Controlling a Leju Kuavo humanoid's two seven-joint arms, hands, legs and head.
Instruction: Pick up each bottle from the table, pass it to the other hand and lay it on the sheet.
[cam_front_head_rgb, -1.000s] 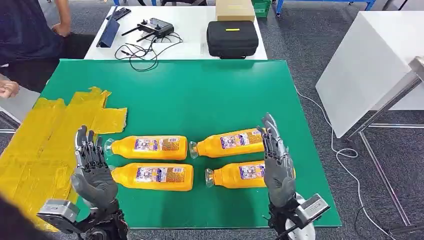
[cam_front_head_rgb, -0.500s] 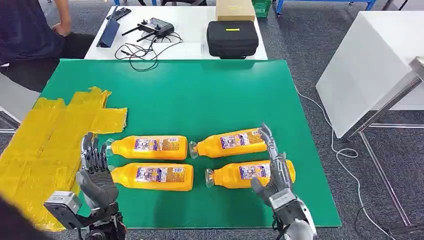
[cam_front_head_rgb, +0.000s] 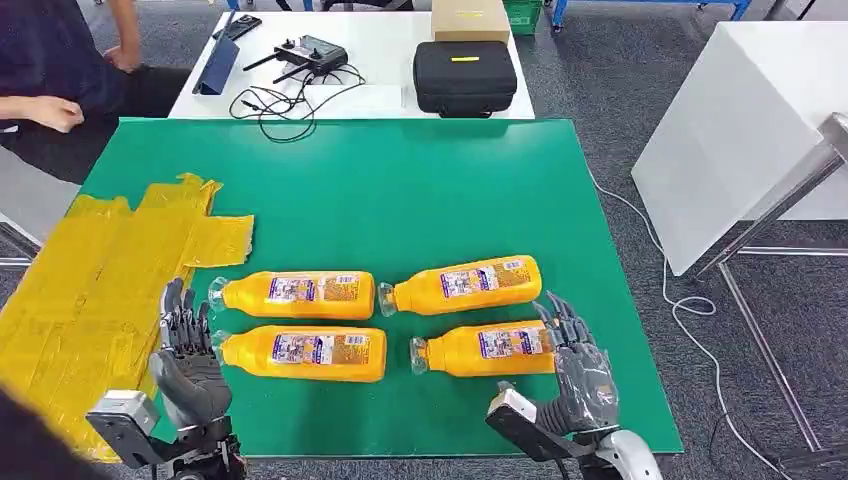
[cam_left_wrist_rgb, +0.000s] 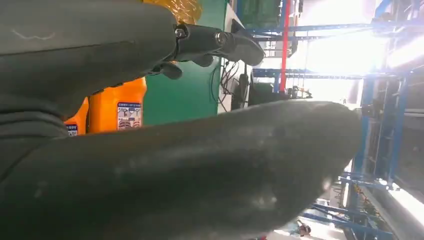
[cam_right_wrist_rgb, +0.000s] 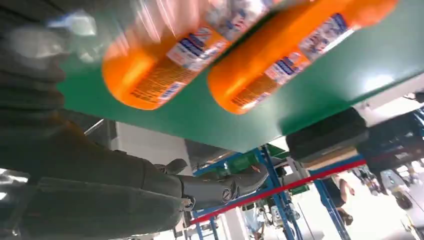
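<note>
Bottles: four orange bottles lie on their sides in two rows on the green surface (cam_front_head_rgb: 400, 190), caps toward the yellow sheet (cam_front_head_rgb: 90, 290); none lies on the sheet.
Far row: far-left bottle (cam_front_head_rgb: 295, 295) and far-right bottle (cam_front_head_rgb: 465, 283), the latter slightly tilted.
Near row: near-left bottle (cam_front_head_rgb: 300, 352) and near-right bottle (cam_front_head_rgb: 485, 348).
Labels: each carries a white and blue printed label; the writing is too small to read, and blurred in the right wrist view.
Right hand (cam_front_head_rgb: 580, 375): at the base end of the near-right bottle, fingers (cam_front_head_rgb: 560, 310) spread and holding nothing; whether they touch the bottle cannot be told.
Left hand (cam_front_head_rgb: 185, 355): just beside the caps of the two left bottles, fingers upright, apart, holding nothing.
Sheet: crumpled, patched, cut off at the picture's left edge.
Behind: a white table (cam_front_head_rgb: 370, 95) with a black case (cam_front_head_rgb: 465, 77), a cardboard box (cam_front_head_rgb: 470, 18), a controller (cam_front_head_rgb: 310, 50) and cables.
Person: an arm (cam_front_head_rgb: 40, 105) at far left, mostly out of frame.
</note>
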